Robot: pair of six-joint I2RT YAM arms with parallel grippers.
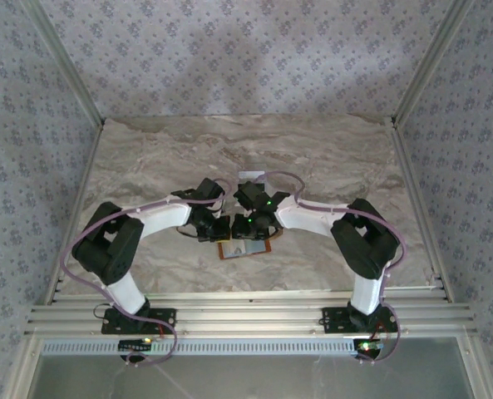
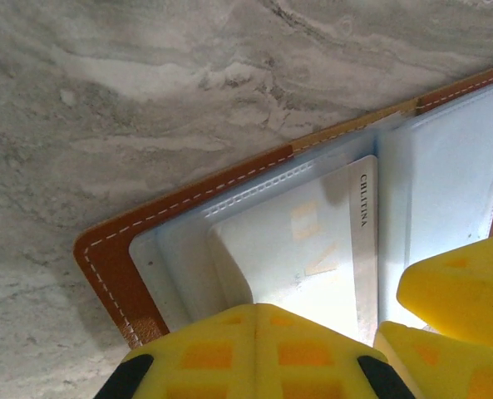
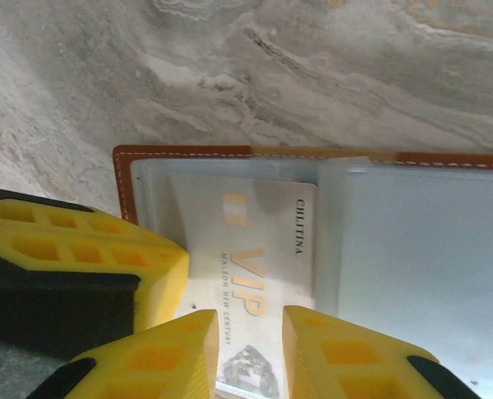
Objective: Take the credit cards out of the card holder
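Observation:
The card holder (image 1: 244,248) lies open on the marble table, brown leather edge (image 2: 113,266) around grey-blue clear sleeves (image 3: 412,249). A whitish-silver credit card (image 3: 254,233) with gold "VIP" print sits in the left sleeve, also seen from the left wrist (image 2: 313,241). My left gripper (image 2: 257,309) is shut, its fingertips together and resting on that sleeve's near end. My right gripper (image 3: 250,332) is open, and the card shows through the gap between its fingers. Both grippers (image 1: 215,229) (image 1: 250,226) meet over the holder. The dark card is hidden.
A small pale flat object (image 1: 253,175) lies on the table just beyond the grippers. The marble top (image 1: 146,166) stretches out on all sides, bounded by patterned walls and a metal rail (image 1: 246,316) at the near edge.

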